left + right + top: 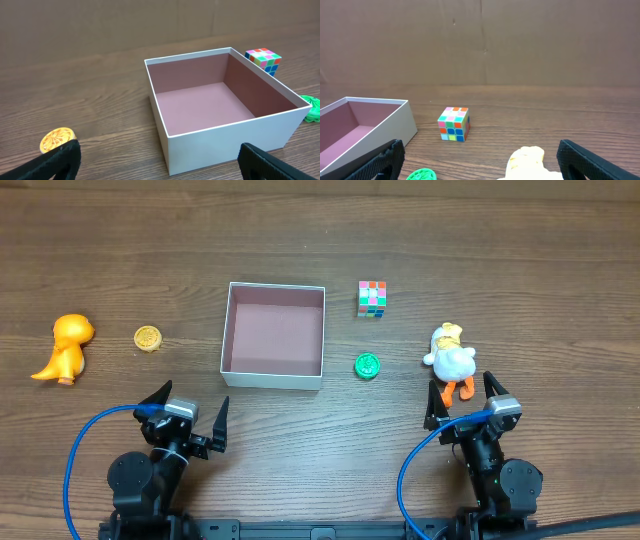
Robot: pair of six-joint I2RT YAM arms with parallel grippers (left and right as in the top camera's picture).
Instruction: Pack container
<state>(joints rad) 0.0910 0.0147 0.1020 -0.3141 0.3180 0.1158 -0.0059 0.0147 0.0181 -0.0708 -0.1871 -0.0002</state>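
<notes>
The container [231, 330] is a square white box with a dusty pink inside, standing empty at the table's middle; its white wall [225, 140] shows in the left wrist view. My left gripper [190, 416] stands open near the front edge, just in front of the box's left corner, with nothing between its fingers [57, 160]. My right gripper [463, 401] is open too, right in front of a white and yellow plush duck [451, 357], whose head [526, 160] shows low between the fingers [585, 160]. The container's corner [395, 120] shows at the left of the right wrist view.
An orange dinosaur toy [66, 347] and a yellow disc [148, 338] lie left of the box. A colourful puzzle cube [372, 298] and a green disc [367, 365] lie to its right. Blue cables loop beside both arm bases.
</notes>
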